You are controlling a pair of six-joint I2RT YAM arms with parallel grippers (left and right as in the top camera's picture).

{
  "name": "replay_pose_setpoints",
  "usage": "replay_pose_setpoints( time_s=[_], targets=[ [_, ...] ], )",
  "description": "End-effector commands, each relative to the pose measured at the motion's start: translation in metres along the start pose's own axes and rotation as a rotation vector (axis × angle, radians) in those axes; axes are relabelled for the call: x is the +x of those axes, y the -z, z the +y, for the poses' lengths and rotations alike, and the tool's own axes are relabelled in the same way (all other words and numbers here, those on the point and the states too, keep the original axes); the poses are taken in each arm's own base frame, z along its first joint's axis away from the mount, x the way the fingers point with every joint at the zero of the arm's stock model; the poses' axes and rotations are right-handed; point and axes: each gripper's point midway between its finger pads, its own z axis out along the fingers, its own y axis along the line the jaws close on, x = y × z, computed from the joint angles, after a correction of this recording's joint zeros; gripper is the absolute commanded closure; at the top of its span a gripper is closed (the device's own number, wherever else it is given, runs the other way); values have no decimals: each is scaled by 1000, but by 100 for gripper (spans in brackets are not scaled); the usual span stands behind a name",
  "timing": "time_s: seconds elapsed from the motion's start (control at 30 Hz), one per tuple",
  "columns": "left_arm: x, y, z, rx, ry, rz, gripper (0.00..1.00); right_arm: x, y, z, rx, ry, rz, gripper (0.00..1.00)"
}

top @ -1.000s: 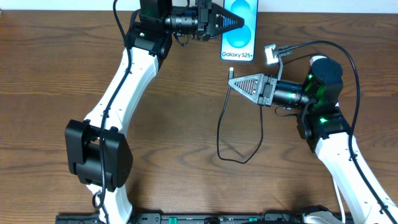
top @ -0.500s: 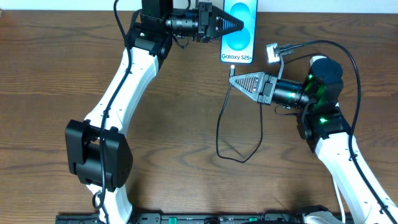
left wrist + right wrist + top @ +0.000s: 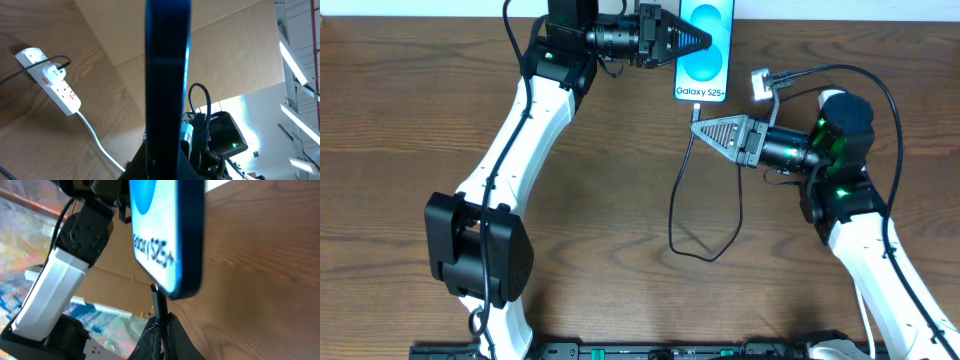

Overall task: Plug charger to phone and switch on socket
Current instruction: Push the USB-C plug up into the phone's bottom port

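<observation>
The phone [image 3: 705, 55], cyan screen reading "Galaxy S25+", is at the table's far edge, held by my left gripper [image 3: 706, 41], which is shut on it. In the left wrist view the phone [image 3: 167, 75] shows edge-on between the jaws [image 3: 165, 162]. My right gripper [image 3: 696, 128] is shut on the charger [image 3: 676, 200] just behind its connector tip. In the right wrist view the connector [image 3: 157, 296] meets the phone's [image 3: 167, 235] bottom edge above the jaws [image 3: 161, 330]; I cannot tell if it is seated. The socket [image 3: 757, 86] lies right of the phone.
The charger's black cable loops down over the wooden table [image 3: 410, 130] to about its middle. In the left wrist view the socket [image 3: 52, 82] lies on the table with a white plug in it, and a thick white cord [image 3: 97, 140] runs from it. Cardboard sheets stand behind the table.
My right gripper has shifted slightly toward the phone, bringing the connector tip up to the phone's bottom edge. The left arm and the phone have barely moved.
</observation>
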Motion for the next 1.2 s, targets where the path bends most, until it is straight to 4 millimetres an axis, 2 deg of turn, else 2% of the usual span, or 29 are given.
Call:
replay_pose_setpoints(
  time_s=[0.0, 1.17],
  targets=[
    [1, 5, -24, 23, -66, 9, 93, -7, 5, 10, -7, 42, -20, 98],
    [4, 5, -26, 35, -67, 28, 93, -12, 5, 10, -2, 8, -42, 98]
  ],
)
